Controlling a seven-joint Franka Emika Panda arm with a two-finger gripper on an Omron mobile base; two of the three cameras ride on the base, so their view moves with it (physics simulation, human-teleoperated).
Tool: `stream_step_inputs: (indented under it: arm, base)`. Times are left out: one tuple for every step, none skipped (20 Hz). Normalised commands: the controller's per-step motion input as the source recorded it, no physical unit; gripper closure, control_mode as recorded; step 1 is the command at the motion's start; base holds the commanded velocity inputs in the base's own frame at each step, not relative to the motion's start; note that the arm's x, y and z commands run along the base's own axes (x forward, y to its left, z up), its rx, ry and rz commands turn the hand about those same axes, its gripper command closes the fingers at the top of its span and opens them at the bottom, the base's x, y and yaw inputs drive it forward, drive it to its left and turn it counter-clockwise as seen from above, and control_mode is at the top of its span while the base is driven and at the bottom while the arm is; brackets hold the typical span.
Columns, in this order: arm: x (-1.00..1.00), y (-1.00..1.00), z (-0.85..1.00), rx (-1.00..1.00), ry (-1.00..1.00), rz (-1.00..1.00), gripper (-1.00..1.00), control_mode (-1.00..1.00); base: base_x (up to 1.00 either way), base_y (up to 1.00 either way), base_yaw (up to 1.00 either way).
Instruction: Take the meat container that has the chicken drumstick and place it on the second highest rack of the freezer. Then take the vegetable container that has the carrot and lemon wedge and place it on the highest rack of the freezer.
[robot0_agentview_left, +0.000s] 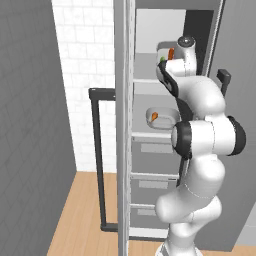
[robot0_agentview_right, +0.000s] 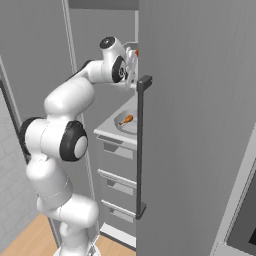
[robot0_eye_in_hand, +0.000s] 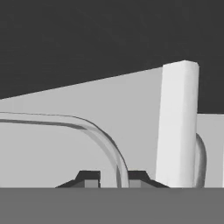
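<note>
The freezer (robot0_agentview_left: 150, 30) stands open. On its second highest rack (robot0_agentview_left: 142, 127) sits the meat container (robot0_agentview_left: 161, 116) with the chicken drumstick (robot0_agentview_left: 154, 117) in it, also seen from the right (robot0_agentview_right: 126, 121). My arm reaches up over the highest rack (robot0_agentview_left: 145, 72). There the vegetable container (robot0_agentview_left: 164, 49) holds the carrot (robot0_agentview_left: 171, 53) and the green lemon wedge (robot0_agentview_left: 162, 59). My gripper (robot0_eye_in_hand: 113, 177) is shut on this container's thin curved rim (robot0_eye_in_hand: 100, 135), which passes between the two fingertips. Whether the container rests on the rack, I cannot tell.
The freezer door's edge (robot0_agentview_left: 122, 125) and its dark bar handle (robot0_agentview_left: 97, 150) stand left of the arm. Another grey door (robot0_agentview_right: 200, 125) with a dark handle (robot0_agentview_right: 141, 145) is close on the right. Grey drawers (robot0_agentview_left: 155, 155) lie below the racks. A white upright post (robot0_eye_in_hand: 177, 127) rises beside the rim.
</note>
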Motion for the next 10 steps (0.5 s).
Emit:
stream_step_inputs:
  arm:
    - [0.55, 0.0, 0.0, 0.0, 0.0, 0.0, 1.0, -1.0]
    - [0.56, 0.0, 0.0, 0.0, 0.0, 0.0, 1.0, -1.0]
    - [0.59, 0.0, 0.0, 0.0, 0.0, 0.0, 1.0, -1.0]
    - [0.52, 0.0, 0.0, 0.0, 0.0, 0.0, 1.0, -1.0]
    - [0.37, 0.0, 0.0, 0.0, 0.04, 0.0, 1.0, -1.0]
    - [0.29, 0.0, 0.0, 0.0, 0.02, 0.0, 1.0, -1.0]
    - [0.18, 0.0, 0.0, 0.0, 0.01, 0.0, 1.0, -1.0]
    - [0.01, 0.0, 0.0, 0.0, 0.0, 0.0, 1.0, -1.0]
    - [0.0, 0.0, 0.0, 0.0, 0.0, 0.0, 1.0, -1.0]
    - [0.0, 0.0, 0.0, 0.0, 0.0, 0.0, 1.0, -1.0]
  base:
    - [0.0, 0.0, 0.0]
    - [0.0, 0.0, 0.0]
    - [0.0, 0.0, 0.0]
    - [0.0, 0.0, 0.0]
    - [0.0, 0.0, 0.0]
    - [0.0, 0.0, 0.0]
    - [0.0, 0.0, 0.0]
    - [0.0, 0.0, 0.0]
    - [0.0, 0.0, 0.0]
    - [0.0, 0.0, 0.0]
